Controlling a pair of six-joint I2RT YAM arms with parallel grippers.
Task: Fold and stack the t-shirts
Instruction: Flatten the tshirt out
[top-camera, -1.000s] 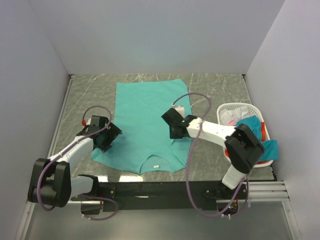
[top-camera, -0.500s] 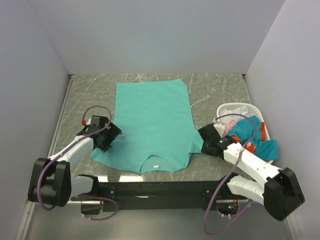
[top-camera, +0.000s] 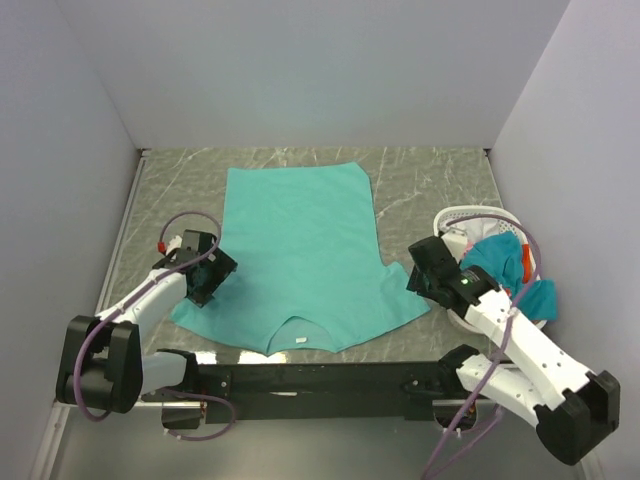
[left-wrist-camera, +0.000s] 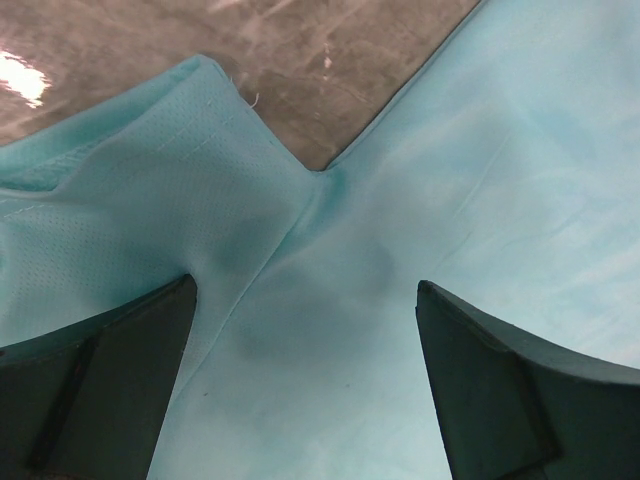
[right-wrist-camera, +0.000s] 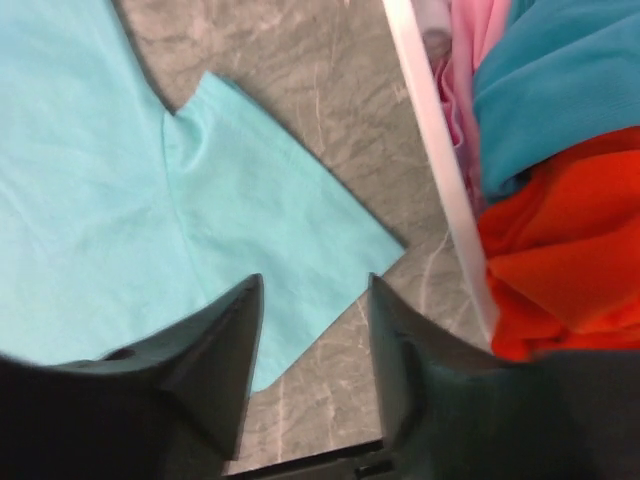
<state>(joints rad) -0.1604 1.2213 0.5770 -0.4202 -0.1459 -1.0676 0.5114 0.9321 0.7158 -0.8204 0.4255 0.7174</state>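
The teal-green t-shirt (top-camera: 300, 250) lies spread flat just left of the basket (top-camera: 456, 213). From the top view I see my right gripper (top-camera: 424, 272) over its basket-side sleeve and my left gripper (top-camera: 208, 278) over the sleeve farthest from the basket. Left wrist: jaws wide, cloth beneath. Right wrist: jaws parted, empty, sleeve below them.

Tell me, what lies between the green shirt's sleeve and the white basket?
Just a bare strip of grey marbled table separates the sleeve from the basket. The right wrist view shows it best; from above, the right tool hides part of it.
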